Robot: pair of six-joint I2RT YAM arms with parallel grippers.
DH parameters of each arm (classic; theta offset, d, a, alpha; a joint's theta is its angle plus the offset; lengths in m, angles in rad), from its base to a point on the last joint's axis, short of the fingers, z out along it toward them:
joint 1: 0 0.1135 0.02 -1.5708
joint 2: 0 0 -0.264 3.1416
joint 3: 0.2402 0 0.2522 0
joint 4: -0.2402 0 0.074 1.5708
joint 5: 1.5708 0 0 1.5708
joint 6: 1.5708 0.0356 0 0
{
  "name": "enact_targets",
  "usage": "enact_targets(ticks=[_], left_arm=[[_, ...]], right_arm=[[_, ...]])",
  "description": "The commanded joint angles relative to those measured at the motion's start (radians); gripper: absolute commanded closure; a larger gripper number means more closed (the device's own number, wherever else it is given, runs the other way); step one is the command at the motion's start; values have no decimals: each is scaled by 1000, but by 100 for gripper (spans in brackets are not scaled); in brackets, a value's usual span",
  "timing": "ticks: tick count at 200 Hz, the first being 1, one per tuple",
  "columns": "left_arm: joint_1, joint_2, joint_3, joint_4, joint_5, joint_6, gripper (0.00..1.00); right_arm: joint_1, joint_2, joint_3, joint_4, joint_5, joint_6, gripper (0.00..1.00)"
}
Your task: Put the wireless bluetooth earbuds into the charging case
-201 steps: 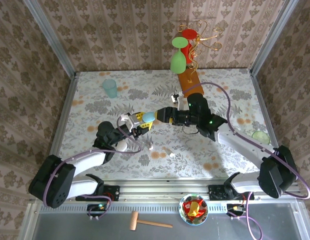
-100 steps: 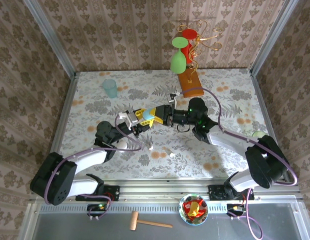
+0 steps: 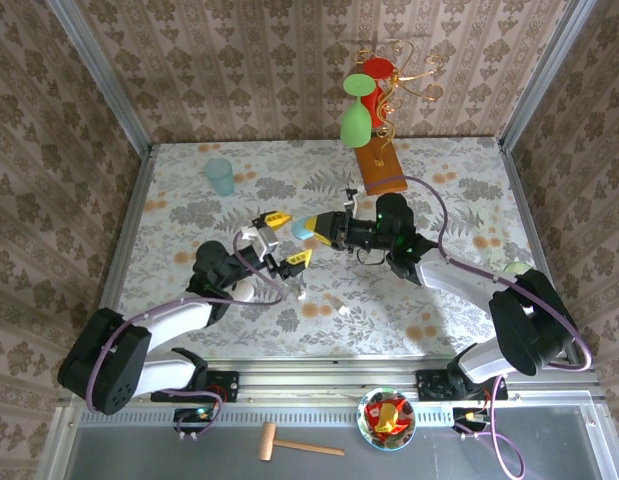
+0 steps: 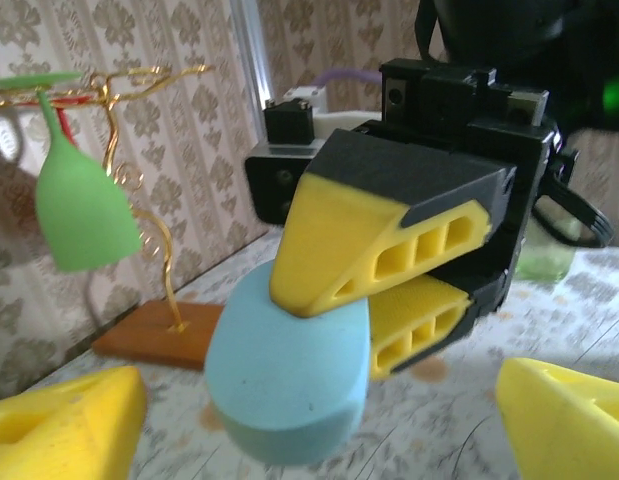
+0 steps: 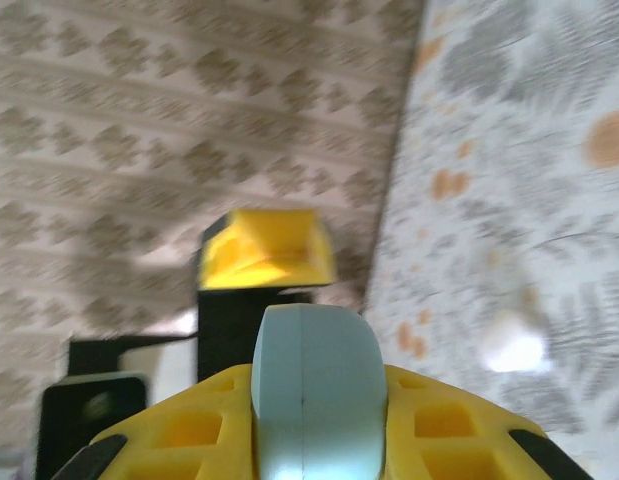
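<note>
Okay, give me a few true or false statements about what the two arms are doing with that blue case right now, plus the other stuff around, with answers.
1. The right gripper is clamped on the blue case. True.
2. The left gripper grips the case too. False: its fingers are spread wide, apart from it.
3. The green glass hangs upside down on a wire stand. True.
4. The hammer lies on the flowered table. False: it lies on the grey ledge in front of the arm bases.
</note>
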Motion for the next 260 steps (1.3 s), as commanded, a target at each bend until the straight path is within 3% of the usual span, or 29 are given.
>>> enact_targets(ticks=[1, 41, 82, 124, 149, 181, 226, 260], left_arm=[[-14, -32, -39, -143, -110, 96, 5], [-40, -40, -82, -209, -283, 97, 0], [-45, -44, -109, -250, -349, 93, 0], [-44, -59, -107, -295, -375, 98, 0], [-43, -70, -102, -332, -406, 79, 0], [-39, -91, -14, -577, -480, -7, 0], [-9, -143, 22, -725, -571, -153, 0], [31, -228, 25, -843, -600, -267, 0]], right_arm=[[-23, 3, 46, -218, 201, -175, 77], [-68, 168, 118, -220, 303, -184, 77], [-90, 378, 246, -252, 392, -207, 75], [-113, 540, 341, -272, 401, -219, 74], [-127, 571, 354, -300, 416, -241, 73], [-148, 564, 339, -330, 440, -279, 69], [-177, 548, 336, -388, 473, -333, 65], [-190, 518, 323, -409, 495, -363, 50]])
